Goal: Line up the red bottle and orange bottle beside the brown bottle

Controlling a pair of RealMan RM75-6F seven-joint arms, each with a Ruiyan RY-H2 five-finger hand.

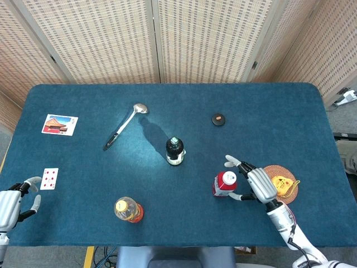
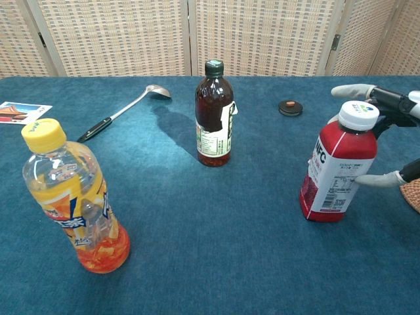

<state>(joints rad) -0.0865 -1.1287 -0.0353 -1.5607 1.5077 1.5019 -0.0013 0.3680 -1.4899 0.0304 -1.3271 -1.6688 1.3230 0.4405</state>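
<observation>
You are bracketing the red bottle (image 2: 338, 164) with your right hand (image 1: 257, 185), fingers (image 2: 380, 178) spread either side, not yet gripping, since it is standing right of the brown bottle (image 2: 214, 115), out of line.

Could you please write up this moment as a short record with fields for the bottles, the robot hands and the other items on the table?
brown bottle: upright near the table's middle
red bottle: upright, to the right of the brown bottle and nearer the robot
orange bottle: upright near the front edge, left of the brown bottle
right robot hand: fingers spread around the red bottle, one fingertip at its label; firm grip not confirmed
left robot hand: low at the front left corner, holding nothing
other items: spoon, two cards, coaster, small dark disc
</observation>
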